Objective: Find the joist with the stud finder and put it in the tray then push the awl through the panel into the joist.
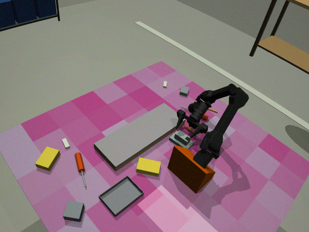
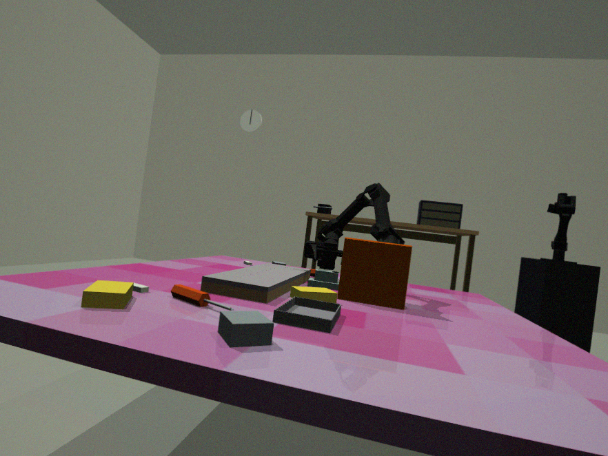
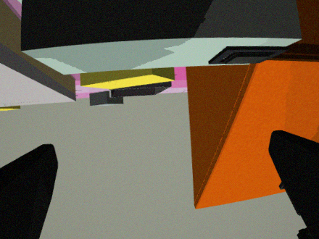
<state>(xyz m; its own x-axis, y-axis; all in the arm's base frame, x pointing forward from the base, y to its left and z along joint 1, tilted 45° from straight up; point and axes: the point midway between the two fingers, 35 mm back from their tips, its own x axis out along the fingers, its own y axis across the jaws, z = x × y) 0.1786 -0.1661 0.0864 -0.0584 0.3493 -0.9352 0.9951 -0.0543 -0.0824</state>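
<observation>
— look, the gripper [image 1: 191, 127] is wide open and there's nothing in it. why is it just hanging there?

— i think it's lining up. the stud finder [image 1: 181, 139] sits on the mat [image 1: 49, 120] right under it, between the end of the floor panel [image 1: 134, 136] and the big orange box [image 1: 191, 169]. open jaws like that look ready to go down around it.

— so the stud finder isn't on the panel?

— no, it's beside the panel's end, down on the mat. it has to be picked up and slid over the panel to find the joist.

— it looks tight in there.

— it is. the orange box is just beside the stud finder on one side, and the panel edge is near on the other. one finger [image 1: 180, 119] hangs by the panel's corner. there are thin orange sticks lying behind it too, i can't tell what they are.

— where's the awl?

— the awl [image 1: 79, 164] with the orange handle lies far off on the other side of the panel, near a yellow block [image 1: 47, 157]. the tray [image 1: 121, 195] is on the near side, with nothing in it. another yellow block [image 1: 148, 166] sits between the tray and the panel.

— so lots of room over there?

— more than here, i'd say. going straight up first looks like the safe way out.
</observation>
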